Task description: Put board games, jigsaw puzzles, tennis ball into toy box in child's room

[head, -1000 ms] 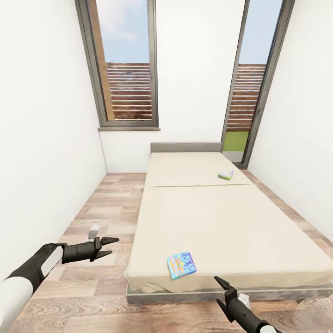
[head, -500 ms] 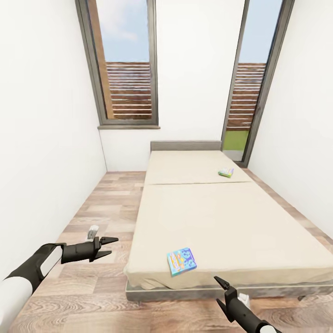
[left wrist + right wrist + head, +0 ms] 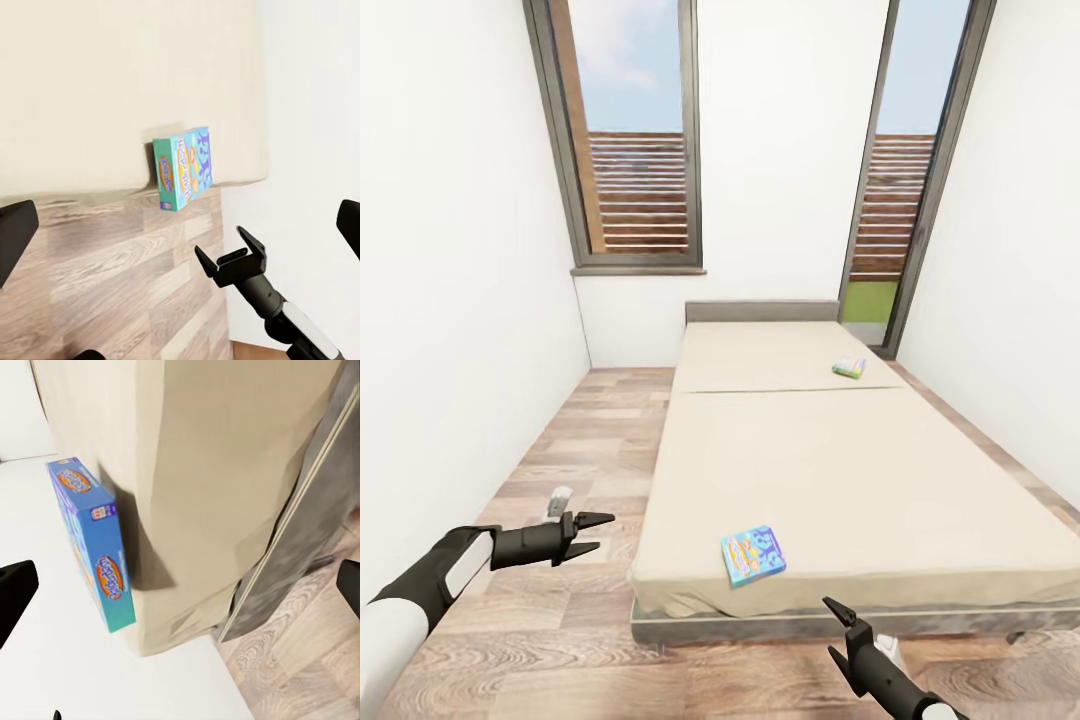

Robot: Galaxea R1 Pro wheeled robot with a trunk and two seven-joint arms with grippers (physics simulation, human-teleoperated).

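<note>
While your right end effector [image 3: 838, 632] hangs empty with its fingers spread wide just off the foot of the bed [image 3: 830, 470], the blue board game [image 3: 753, 554] lies flat on the mattress close to that edge, a little to the left of it. Your left end effector [image 3: 592, 534] is also parted and empty, held over the wood floor [image 3: 575, 430] beside the bed. To do the pickup well, you should roll closer, bring the right end effector low over the mattress and close on the box's thin near edge, since it lies flat and offers little to pinch. A second board game [image 3: 849, 367], green-edged, sits far up the bed near the headboard [image 3: 762, 311]; leave it for a later trip. No toy box can be made out from here.
</note>
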